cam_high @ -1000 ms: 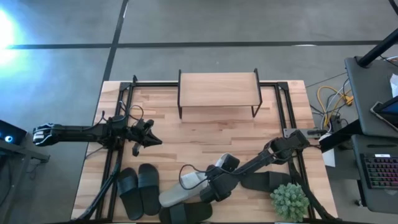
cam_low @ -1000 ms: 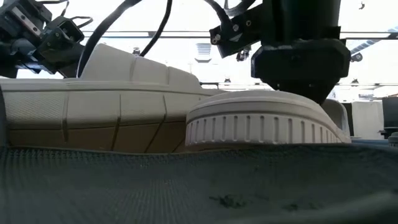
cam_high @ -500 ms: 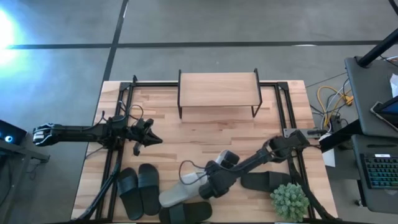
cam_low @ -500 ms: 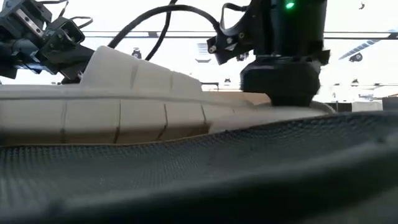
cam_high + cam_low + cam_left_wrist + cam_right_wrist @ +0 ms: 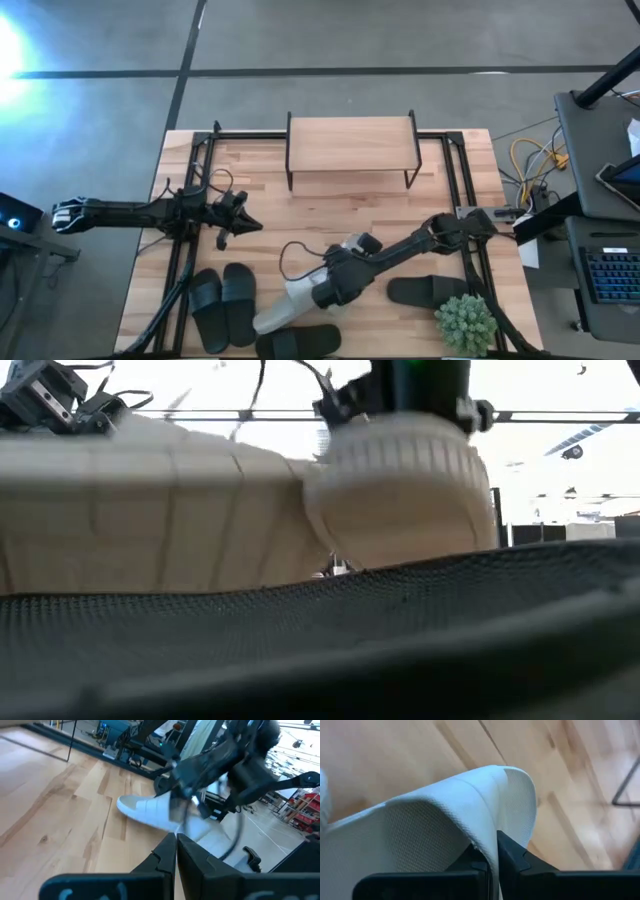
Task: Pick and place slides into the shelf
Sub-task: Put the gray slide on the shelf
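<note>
right pincer [image 5: 322,290] clamped on strap of white slide [image 5: 290,305], front-centre of surface [image 5: 330,215], long axis diagonal, one end toward front-left corner. left pincer [image 5: 250,225] closed, empty, left side. shelf [image 5: 351,145] at rear.

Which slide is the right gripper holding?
The white slide near the table's front middle, pinched by its strap in the right gripper; the black ones lie untouched.

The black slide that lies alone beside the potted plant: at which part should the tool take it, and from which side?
Probably by the wide strap of the lone black slide, coming down from above. It lies flat, sole down, apart from the others, and the strap arches up off the footbed, so one finger could slip under it. The potted plant crowds its near side.
</note>
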Tool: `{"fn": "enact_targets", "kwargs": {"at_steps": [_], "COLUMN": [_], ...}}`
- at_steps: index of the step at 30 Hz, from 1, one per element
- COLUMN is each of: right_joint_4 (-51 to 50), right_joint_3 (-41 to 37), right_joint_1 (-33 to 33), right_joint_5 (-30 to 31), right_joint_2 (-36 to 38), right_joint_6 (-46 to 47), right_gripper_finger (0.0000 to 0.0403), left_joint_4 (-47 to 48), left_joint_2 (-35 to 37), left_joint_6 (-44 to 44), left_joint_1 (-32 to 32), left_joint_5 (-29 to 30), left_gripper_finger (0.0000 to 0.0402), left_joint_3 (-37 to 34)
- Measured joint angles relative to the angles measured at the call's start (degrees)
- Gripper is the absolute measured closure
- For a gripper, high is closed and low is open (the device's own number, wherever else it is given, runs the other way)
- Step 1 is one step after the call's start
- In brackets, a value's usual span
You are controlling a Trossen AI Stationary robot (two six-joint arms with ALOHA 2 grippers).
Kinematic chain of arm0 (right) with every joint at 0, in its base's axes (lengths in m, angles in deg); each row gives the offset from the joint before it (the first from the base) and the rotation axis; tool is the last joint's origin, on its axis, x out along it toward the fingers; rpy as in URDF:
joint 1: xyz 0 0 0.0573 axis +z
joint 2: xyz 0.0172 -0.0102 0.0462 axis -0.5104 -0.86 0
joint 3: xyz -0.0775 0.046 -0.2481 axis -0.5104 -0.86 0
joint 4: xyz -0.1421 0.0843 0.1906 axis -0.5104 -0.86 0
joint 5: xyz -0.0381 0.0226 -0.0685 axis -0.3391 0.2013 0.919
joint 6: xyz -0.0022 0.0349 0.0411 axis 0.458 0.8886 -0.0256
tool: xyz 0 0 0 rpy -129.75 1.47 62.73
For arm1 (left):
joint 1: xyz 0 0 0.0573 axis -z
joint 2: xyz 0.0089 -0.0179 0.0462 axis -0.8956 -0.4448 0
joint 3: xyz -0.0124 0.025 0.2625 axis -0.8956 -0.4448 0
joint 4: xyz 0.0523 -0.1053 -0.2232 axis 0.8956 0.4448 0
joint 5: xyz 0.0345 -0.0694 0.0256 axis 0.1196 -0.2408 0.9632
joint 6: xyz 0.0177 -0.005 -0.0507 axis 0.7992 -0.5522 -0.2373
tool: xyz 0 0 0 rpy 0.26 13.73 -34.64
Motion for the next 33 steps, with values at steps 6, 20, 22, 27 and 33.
{"fn": "enact_targets", "kwargs": {"at_steps": [6,20,22,27,33], "right_joint_4": [0.4,0.2,0.2,0.1,1.3], "right_joint_3": [6.2,4.4,4.4,1.6,-5.0], "right_joint_1": [0.7,-12.4,-15.5,-24.2,-34.5], "right_joint_5": [3.8,34.8,36.5,36.2,33.0], "right_joint_2": [4.0,14.8,16.2,20.1,24.4], "right_joint_6": [0.1,-28.2,-36.4,-45.0,-54.5], "right_gripper_finger": [0.0393,0.0391,0.0390,0.0390,0.0390], "left_joint_4": [-0.5,-0.9,-0.9,-1.0,-2.1], "left_joint_2": [-1.4,-2.2,-2.1,-2.1,-2.1], "left_joint_6": [-0.1,-0.1,-0.2,-0.1,-0.1], "left_joint_1": [0.0,0.0,0.0,0.0,0.0], "left_joint_5": [0.0,0.1,0.1,0.1,0.6], "left_gripper_finger": [0.0402,0.0402,0.0402,0.0402,0.0402], "left_joint_3": [0.0,0.0,0.0,0.0,0.0]}}
